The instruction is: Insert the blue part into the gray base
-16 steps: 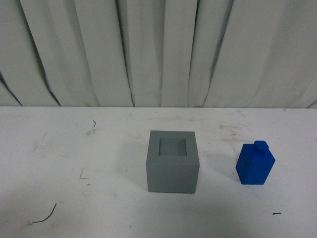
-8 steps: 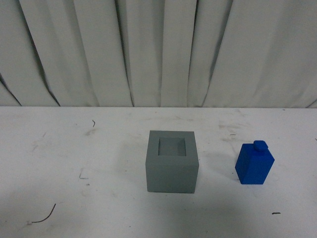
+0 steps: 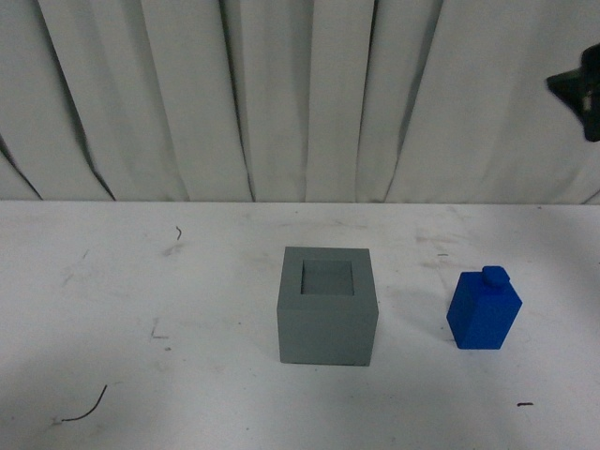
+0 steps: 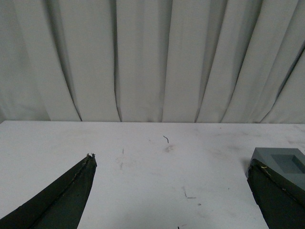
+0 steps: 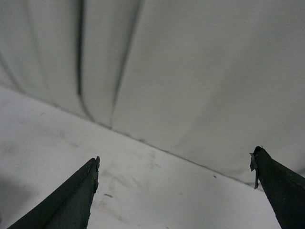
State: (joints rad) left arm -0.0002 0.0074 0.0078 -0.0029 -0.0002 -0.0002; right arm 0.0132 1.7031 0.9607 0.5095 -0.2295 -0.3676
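Observation:
The gray base (image 3: pixel 327 305) is a matte cube with a square recess in its top, standing mid-table in the front view. The blue part (image 3: pixel 483 309) stands upright to its right, apart from it, knob on top. A dark piece of my right arm (image 3: pixel 581 89) shows at the upper right edge, high above the table. My left gripper (image 4: pixel 171 164) is open and empty over bare table, with the gray base (image 4: pixel 281 164) just beyond one finger. My right gripper (image 5: pixel 175 160) is open and empty, facing table and curtain; neither object shows there.
A white table (image 3: pixel 141 281) with scuffs and small dark marks carries both objects. A pleated white curtain (image 3: pixel 281 94) hangs along the table's far edge. A thin dark wire scrap (image 3: pixel 84 408) lies at the front left.
A dark piece of the right arm has come into the front view at the upper right edge. The gray base and blue part have not moved.

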